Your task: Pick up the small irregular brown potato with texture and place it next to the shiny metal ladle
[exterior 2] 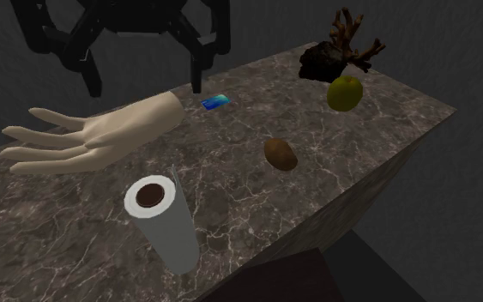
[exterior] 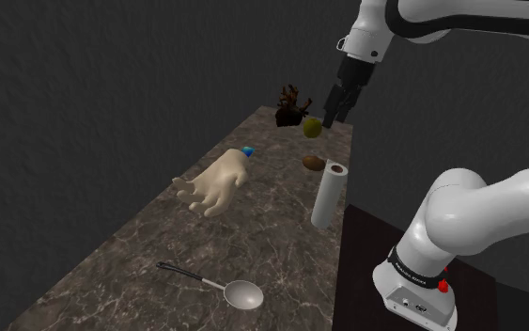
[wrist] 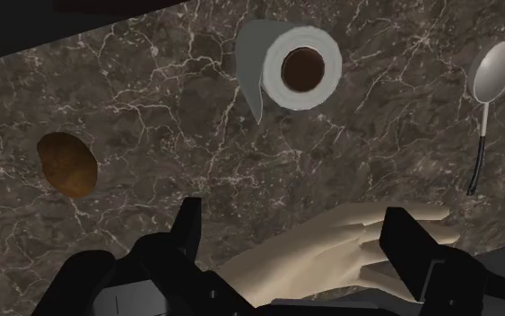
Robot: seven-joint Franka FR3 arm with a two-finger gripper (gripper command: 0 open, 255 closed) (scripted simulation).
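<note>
Potato (exterior: 314, 163), brown and rough-skinned, lies on the dark veined stone tabletop (exterior: 159, 254), close to the edge that faces the stand (exterior: 417, 291). In the shoulder view it sits between a yellow-green round fruit (exterior: 312, 126) farther back and an upright paper towel roll (exterior: 329, 196) nearer the camera. The second exterior view shows it apart from both and touching nothing else.

The ladle (exterior: 225, 287) lies flat at the near end of the tabletop in the shoulder view. Its shiny bowl is toward that view's right and its dark handle runs to the left. It is well apart from the potato, with the roll standing between them.

A pale model hand (exterior: 217, 185) lies across the middle of the tabletop, its fingers pointing toward the shoulder view's lower left. A small blue object (exterior: 247, 150) sits at its wrist end. A dark brown branchy piece (exterior: 293, 105) stands at the far end, just beside the fruit.

The white arm (exterior: 478, 207) rises from the stand and bends over. The black tool (exterior: 337, 108) hangs in the air above the far part of the tabletop, near the fruit in the shoulder view. In the wrist view its two fingers (wrist: 187, 224) stand spread with nothing clasped. Past them lies the model hand, and the potato is off to one side, well clear of both fingers.
</note>
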